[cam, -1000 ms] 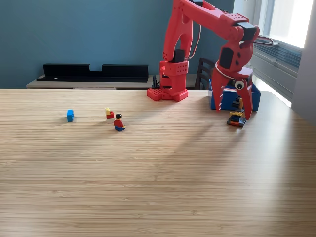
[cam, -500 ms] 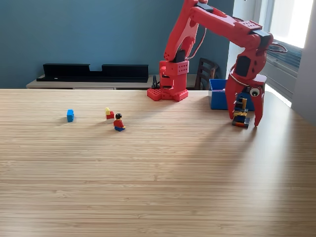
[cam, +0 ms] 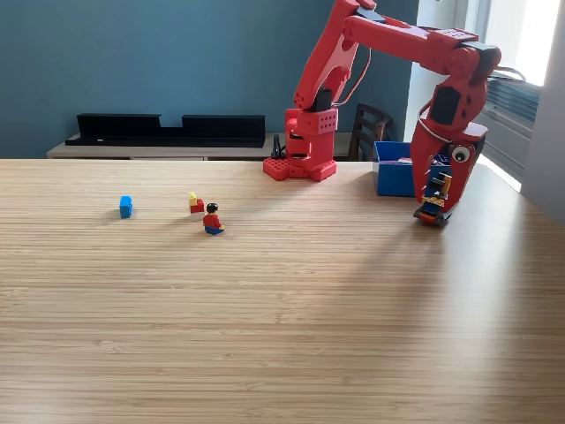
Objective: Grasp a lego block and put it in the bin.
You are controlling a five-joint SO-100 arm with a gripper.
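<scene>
My red gripper [cam: 434, 208] hangs at the exterior view's right, shut on a small lego block [cam: 433, 201] stacked from dark blue, orange and yellow parts. The block leans, and its lower end is at the wooden table [cam: 282, 309]. The blue bin [cam: 391, 177] stands just behind and to the left of the gripper, partly hidden by the fingers. Further left on the table lie a blue brick [cam: 125, 206], a red and yellow piece [cam: 194, 203] and a minifigure [cam: 213, 219].
The arm's red base [cam: 300, 166] is mounted at the table's far edge. A long black tray [cam: 168, 129] rests on a shelf behind the table. A dark chair back [cam: 365, 129] shows behind the bin. A bright window is at the right.
The gripper swung right from in front of the bin, came to stand around the stacked block, and its fingers closed on it. The block now leans.
</scene>
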